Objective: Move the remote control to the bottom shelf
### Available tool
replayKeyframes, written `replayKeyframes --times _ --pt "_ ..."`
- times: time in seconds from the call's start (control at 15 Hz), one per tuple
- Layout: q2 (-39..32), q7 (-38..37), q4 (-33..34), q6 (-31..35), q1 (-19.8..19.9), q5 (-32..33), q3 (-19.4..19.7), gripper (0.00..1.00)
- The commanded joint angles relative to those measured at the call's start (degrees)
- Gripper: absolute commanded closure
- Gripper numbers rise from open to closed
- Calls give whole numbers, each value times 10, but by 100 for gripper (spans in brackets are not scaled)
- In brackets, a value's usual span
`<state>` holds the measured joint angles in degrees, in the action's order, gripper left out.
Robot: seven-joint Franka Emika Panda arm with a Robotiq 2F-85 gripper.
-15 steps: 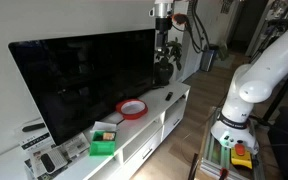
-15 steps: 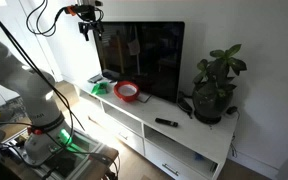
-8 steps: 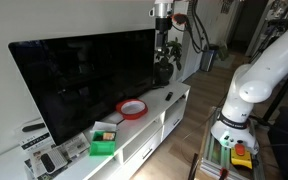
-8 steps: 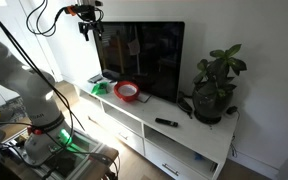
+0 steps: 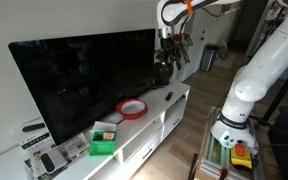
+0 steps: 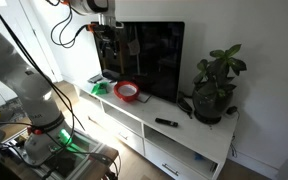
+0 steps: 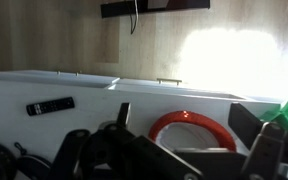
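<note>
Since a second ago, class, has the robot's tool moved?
Yes. In an exterior view the tool has come down and across. It now overlaps an upper corner of the TV instead of hanging beside it.

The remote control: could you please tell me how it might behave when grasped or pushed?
The remote control looks a slim, stiff bar, so probably light and rigid. Lying flat on the cabinet top, it should slide, not roll.

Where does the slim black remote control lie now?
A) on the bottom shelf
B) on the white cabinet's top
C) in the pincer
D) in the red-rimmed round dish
B: the slim black remote control lies flat on the white cabinet's top, apart from the red-rimmed round dish.
</note>
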<state>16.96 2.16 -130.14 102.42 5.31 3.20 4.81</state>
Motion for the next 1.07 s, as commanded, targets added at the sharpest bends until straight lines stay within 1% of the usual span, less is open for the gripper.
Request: replayKeyframes --times 0.0,0.2,0.27,0.33,0.47,1.0 --pt "-81 -47 -26 85 43 16 37 0" --pt "-150 -90 -34 138 67 -2 60 0" --pt "-171 -92 -28 130 71 -22 68 0" --pt "-138 -67 -37 125 65 0 62 0" --pt "-161 -66 -35 129 67 -1 67 0" --pt "-150 -66 -31 129 64 -1 63 0"
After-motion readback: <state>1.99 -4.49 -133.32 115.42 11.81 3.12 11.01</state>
